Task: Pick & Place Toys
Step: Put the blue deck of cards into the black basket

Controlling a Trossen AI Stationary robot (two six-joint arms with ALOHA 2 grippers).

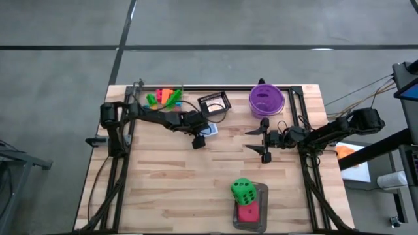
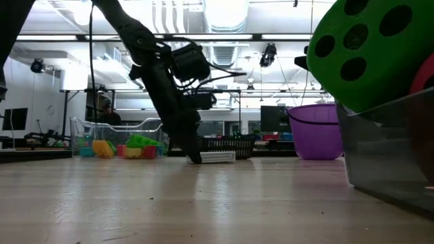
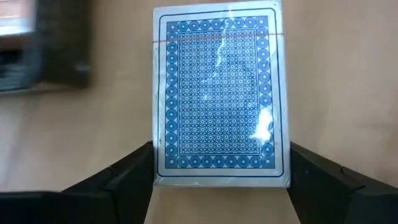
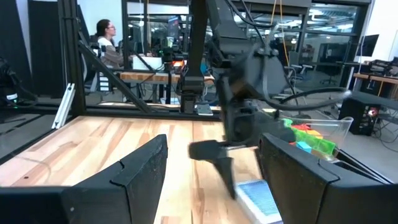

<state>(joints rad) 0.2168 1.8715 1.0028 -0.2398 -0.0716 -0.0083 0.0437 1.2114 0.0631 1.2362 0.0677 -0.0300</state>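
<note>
A blue-patterned pack of picture cards (image 3: pixel 221 93) in clear wrap lies flat on the table at its middle (image 1: pixel 209 130). My left gripper (image 1: pixel 199 138) is down at the pack's near end, shut on it. My right gripper (image 1: pixel 264 140) is open and empty, a little to the right of the pack, above the table. Bright bricks (image 1: pixel 164 98) lie in a clear tray at the far left. A green die (image 1: pixel 243 190) and a red die (image 1: pixel 247 212) sit in a grey tray (image 1: pixel 262 196) near the front edge. My left gripper has the pack's two long sides (image 3: pixel 157 168) between its two fingers (image 3: pixel 134 174), at the end nearest the wrist. The fingers slant down from the table's left and lie along the pack. The pack lies flat on the table (image 2: pixel 217 157).
A black mesh basket (image 1: pixel 214 103) and a purple bowl (image 1: pixel 266 99) stand at the far edge, behind the two grippers. The clear brick tray (image 2: pixel 119 139) stands far left. A person sits in the room beyond the table (image 4: pixel 107 37).
</note>
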